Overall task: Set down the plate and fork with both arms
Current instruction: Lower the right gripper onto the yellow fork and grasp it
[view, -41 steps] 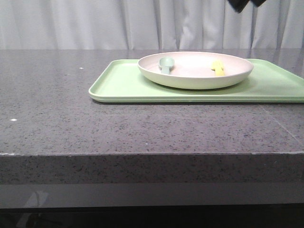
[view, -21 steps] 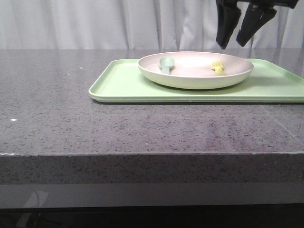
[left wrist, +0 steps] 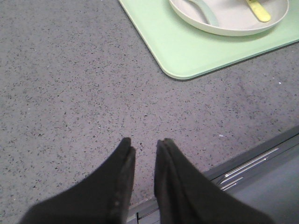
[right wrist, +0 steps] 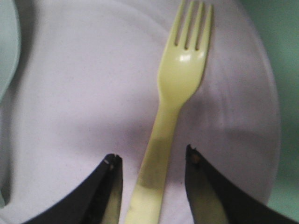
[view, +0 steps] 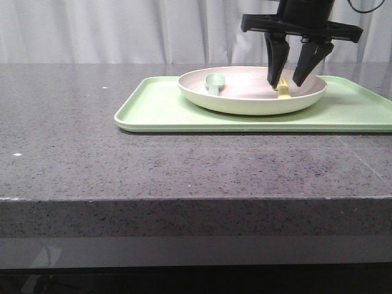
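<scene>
My right gripper (view: 286, 83) hangs spread astride the handle of the fork (right wrist: 174, 107), seemingly not touching it, in the plate (view: 245, 101) on the tray (view: 159, 110), while my left gripper (left wrist: 145, 148) hovers slightly parted over the countertop (left wrist: 70, 93).

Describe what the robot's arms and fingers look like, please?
Both are black. The right gripper hangs from a wide, angular black crossbar, with two long fingers tapering to narrow tips. A thin dark cable loops beside it. The left gripper has the same matte, wedge-shaped fingers. No markings show.
</scene>
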You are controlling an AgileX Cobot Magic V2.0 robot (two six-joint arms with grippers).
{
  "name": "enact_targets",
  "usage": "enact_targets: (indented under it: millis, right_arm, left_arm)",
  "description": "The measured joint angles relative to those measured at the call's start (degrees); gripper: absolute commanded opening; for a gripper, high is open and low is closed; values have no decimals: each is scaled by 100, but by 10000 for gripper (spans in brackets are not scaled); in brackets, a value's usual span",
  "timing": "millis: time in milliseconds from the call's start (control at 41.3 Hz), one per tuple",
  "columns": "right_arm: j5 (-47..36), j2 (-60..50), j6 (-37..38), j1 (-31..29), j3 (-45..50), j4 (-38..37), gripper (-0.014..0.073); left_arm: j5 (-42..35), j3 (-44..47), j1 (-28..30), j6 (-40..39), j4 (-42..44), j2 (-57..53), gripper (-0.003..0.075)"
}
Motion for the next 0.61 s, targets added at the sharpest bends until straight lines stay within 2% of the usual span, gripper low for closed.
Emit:
enact_targets:
  millis: [605]
  right_arm:
    - [-255, 149, 349, -134, -11, 120, 343]
  left_arm:
    - [0, 0, 0, 0, 0, 0, 112]
